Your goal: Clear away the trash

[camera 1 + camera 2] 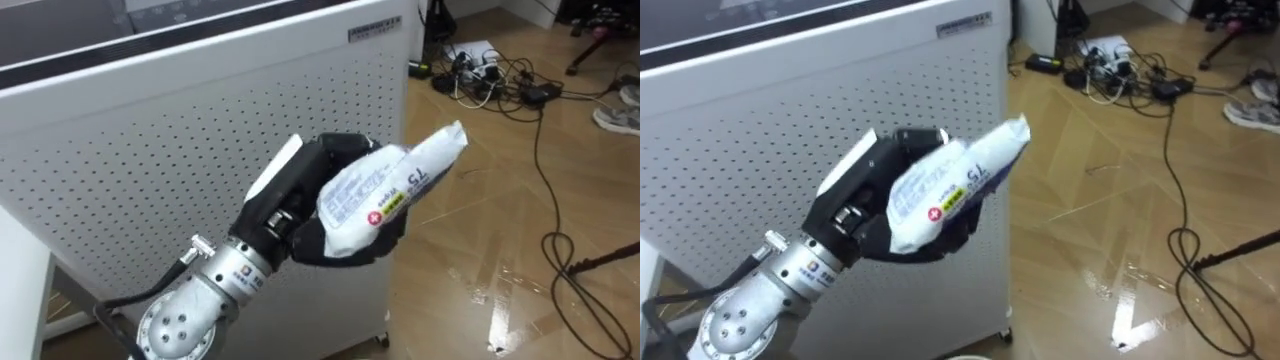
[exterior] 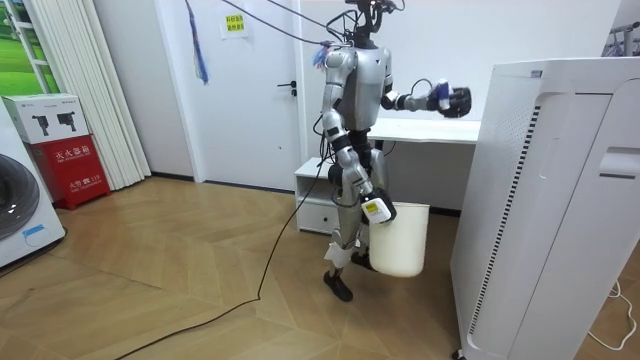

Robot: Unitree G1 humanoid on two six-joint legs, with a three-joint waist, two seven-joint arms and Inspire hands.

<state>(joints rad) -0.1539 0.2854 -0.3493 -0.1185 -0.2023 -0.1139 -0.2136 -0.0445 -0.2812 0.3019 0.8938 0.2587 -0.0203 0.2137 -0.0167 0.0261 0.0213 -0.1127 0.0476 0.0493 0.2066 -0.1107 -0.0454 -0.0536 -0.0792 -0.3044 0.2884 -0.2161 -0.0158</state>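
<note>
A household room is doubling as a robot test space. Wooden flooring (image 2: 180,270) is running throughout, and a washing machine (image 2: 18,215) is sitting at the left near long curtains (image 2: 80,90). A white surface (image 2: 430,130) is standing beside a drawer unit (image 2: 318,195) and a white bin (image 2: 400,240), while tangled cables (image 1: 490,75) are sprawling around a power strip (image 1: 470,52).

Bright room light, glare on floor (image 1: 497,285)

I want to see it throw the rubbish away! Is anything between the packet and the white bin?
Nothing visible is. The left hand grips the packet up high beside the big white cabinet; the white bin sits low by its legs.
</note>
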